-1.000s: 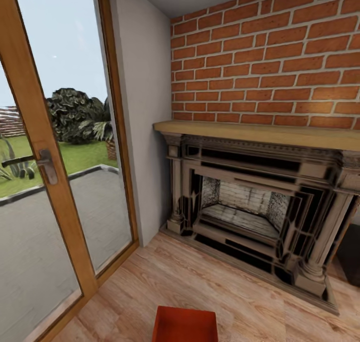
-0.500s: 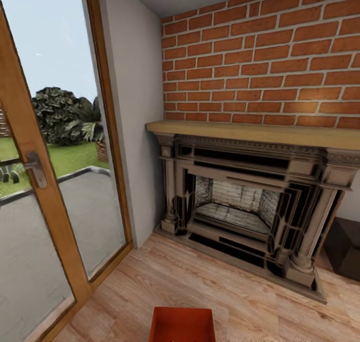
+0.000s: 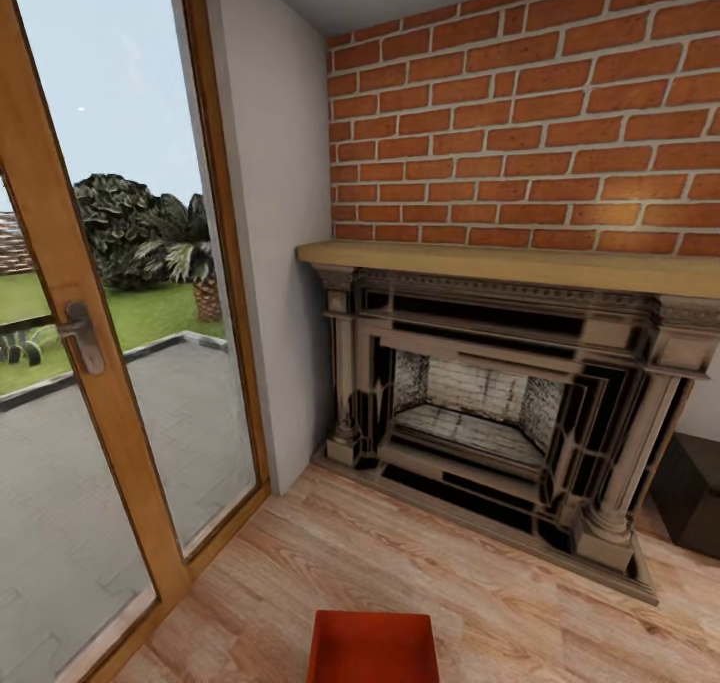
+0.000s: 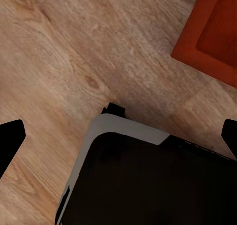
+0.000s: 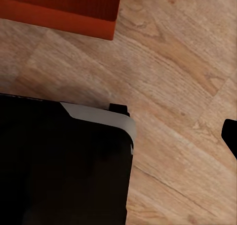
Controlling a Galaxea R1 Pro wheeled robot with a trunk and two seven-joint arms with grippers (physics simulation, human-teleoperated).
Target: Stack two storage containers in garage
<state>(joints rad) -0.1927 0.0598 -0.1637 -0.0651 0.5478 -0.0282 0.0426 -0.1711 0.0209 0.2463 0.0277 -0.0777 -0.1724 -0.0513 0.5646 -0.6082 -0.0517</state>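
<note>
Living room, wood floor [image 3: 330, 563] | bin [image 3: 372, 647] bottom centre, dead ahead between both arms | left gripper [image 4: 118, 136] wide apart, empty | right gripper: jaw state unclear

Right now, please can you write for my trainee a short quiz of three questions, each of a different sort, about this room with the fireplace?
1. True or false: the red-orange open-topped storage container stands on the wooden mantel shelf of the fireplace.
2. Multiple choice: what covers the wall above the dark ornate fireplace? A) white tiles B) red brick C) green wallpaper
3. Fill in: the container rests on a light ____ plank floor, and the wood-framed glass door is at the robot's ____ side.

Key
1. False: it stands on the floor, at the bottom edge of the head view.
2. B
3. wood; left
</note>
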